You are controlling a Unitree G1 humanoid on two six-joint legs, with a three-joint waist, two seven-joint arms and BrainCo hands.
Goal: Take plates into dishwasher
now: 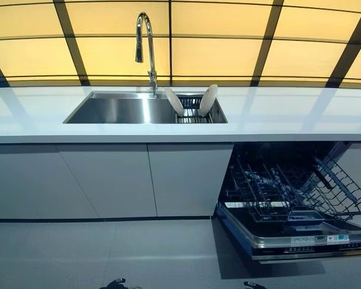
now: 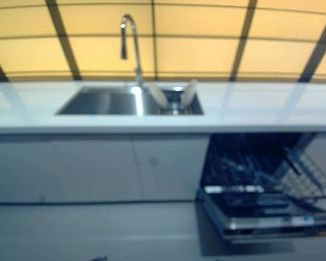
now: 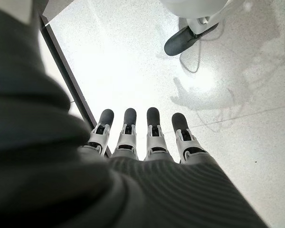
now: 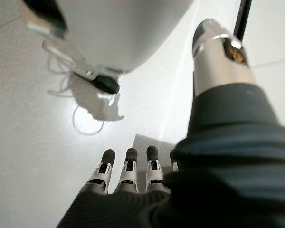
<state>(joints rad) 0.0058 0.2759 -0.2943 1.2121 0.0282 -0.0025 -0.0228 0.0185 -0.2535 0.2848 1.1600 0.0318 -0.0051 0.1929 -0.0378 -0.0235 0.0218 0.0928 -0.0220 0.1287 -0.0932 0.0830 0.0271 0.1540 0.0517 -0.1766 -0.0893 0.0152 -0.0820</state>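
Both hands hang empty at my sides, so I judge the task has not begun: no plate is picked up yet. From the left eye view, two plates [image 1: 174,101] [image 1: 208,99] stand on edge, leaning apart, in a wire rack [image 1: 191,111] at the right end of the sink [image 1: 117,108], just right of the faucet [image 1: 145,45], set in the white counter [image 1: 289,114]. The dishwasher [image 1: 295,205] sits under the counter's right part, door down, lower rack [image 1: 289,186] pulled out. The right eye view shows the same, too soft for detail. My left wrist view shows the left hand [image 3: 142,142], fingers straight, over bare floor. My right wrist view shows the right hand [image 4: 128,178] likewise extended and holding nothing. Next I must step up and reach for a plate. Whether more plates sit behind those two, I cannot tell.
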